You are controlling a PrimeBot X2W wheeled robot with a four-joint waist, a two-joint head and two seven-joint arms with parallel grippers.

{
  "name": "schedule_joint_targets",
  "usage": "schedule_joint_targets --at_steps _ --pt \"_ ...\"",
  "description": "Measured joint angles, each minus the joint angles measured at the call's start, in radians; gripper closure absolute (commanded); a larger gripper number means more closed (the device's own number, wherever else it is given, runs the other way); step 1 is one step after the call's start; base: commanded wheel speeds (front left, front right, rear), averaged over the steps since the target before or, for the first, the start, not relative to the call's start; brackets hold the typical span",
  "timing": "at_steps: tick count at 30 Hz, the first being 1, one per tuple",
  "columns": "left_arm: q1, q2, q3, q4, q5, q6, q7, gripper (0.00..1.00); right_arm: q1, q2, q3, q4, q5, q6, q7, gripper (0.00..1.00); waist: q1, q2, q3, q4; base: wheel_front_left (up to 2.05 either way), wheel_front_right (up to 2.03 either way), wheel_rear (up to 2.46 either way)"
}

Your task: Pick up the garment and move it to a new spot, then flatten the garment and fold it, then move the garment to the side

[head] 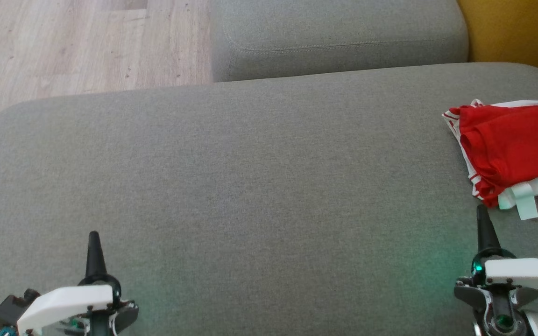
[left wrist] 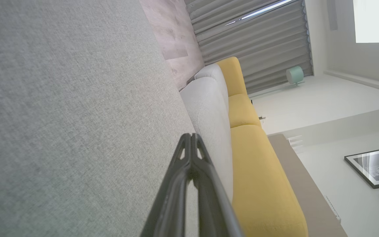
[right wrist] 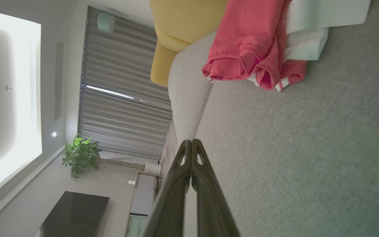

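A folded red garment with white trim lies at the right edge of the grey sofa seat; the right wrist view shows the same garment near its top. My right gripper is shut and empty, just short of the garment's near corner. Far from the garment, at the lower left, my left gripper is shut with nothing in it. In the wrist views the left gripper and the right gripper have their tips pressed together.
A grey back cushion runs along the far side of the seat, with a yellow cushion at the far right. Wooden floor lies beyond the seat's left corner.
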Motion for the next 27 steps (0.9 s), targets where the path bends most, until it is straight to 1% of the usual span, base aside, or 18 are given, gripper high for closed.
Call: schedule_joint_targets --at_steps 27 --pt "-0.023 0.000 0.042 0.021 -0.254 -0.008 0.078 1.00 -0.015 0.000 -0.051 -0.014 0.258 0.000 0.078 1.00 -0.0001 0.0000 0.001 0.001 0.00 0.00 0.00"
